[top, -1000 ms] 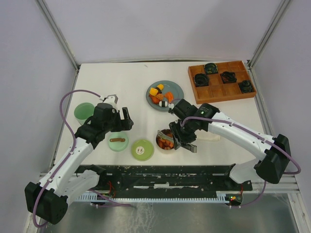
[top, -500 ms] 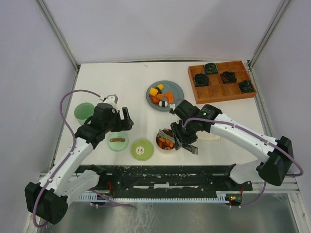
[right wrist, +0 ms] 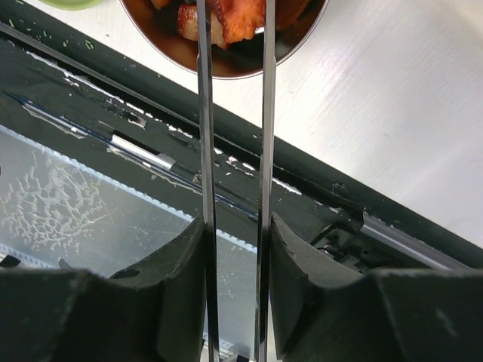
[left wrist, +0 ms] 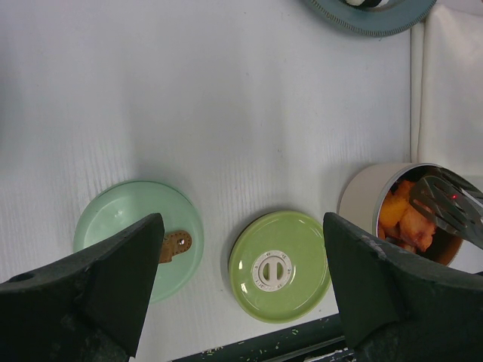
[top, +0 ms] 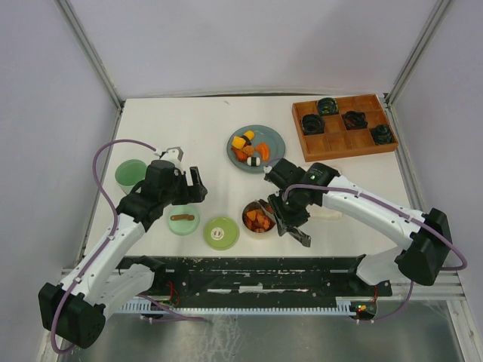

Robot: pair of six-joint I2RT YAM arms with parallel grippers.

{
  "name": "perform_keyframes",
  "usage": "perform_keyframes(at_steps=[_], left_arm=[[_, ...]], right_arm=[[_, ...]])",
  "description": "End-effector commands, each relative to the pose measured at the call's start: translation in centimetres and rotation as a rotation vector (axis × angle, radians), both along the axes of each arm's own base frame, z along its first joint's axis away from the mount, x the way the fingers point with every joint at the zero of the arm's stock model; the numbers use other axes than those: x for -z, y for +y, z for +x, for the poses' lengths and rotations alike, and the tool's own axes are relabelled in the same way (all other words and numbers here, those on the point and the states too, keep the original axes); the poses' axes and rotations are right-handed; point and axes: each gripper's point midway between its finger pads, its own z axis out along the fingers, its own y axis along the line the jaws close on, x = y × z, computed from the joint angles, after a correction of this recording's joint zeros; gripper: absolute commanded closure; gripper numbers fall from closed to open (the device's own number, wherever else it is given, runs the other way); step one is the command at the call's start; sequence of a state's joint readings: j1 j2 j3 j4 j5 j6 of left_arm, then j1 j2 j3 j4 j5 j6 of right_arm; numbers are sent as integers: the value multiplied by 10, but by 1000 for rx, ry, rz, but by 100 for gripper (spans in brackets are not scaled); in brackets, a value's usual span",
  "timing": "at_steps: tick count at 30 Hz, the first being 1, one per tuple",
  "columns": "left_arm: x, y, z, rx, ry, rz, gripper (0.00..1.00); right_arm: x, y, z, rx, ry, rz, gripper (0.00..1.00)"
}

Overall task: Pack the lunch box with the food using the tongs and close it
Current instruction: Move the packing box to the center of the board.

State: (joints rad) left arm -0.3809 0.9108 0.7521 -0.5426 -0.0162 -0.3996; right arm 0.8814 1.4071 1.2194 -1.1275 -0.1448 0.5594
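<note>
the right gripper [right wrist: 234, 234], clamped on the tongs [right wrist: 204, 113], holds their tips at the food [left wrist: 400, 222] in the steel bowl [left wrist: 358, 197]; the left gripper [left wrist: 241, 241] hangs with fingers apart. packing seems under way, and the next move likely calls for fetching more from the plate [top: 272, 134].

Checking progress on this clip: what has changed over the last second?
The right hand, gripping the tongs, drew back slightly toward the near edge, uncovering more of the steel bowl. The tong tips remain over the food in it. Nothing was picked up or released. The left hand, lime-green lid, mint lid and plate stayed put.
</note>
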Motion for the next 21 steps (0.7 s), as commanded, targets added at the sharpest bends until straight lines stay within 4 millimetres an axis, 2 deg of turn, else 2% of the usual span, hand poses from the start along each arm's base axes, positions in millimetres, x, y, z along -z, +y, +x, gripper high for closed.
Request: perform_keyframes(at_steps=[1,9,14,21], left_arm=[[-13,-4,8,-7,-52,-36,8],[-16,-2,8,-14,-61,-35,8],[-24,5,8,-48,-89,-26,7],[-59,10,23,-98,-137,-13,4]], right_arm=[[-28,3,5,-26,-72,56,58],[-73,2,29,38,-271,137,55],[-88,-11,52,127,-404,101,54],[-99,-23,74,224,-514,72,53]])
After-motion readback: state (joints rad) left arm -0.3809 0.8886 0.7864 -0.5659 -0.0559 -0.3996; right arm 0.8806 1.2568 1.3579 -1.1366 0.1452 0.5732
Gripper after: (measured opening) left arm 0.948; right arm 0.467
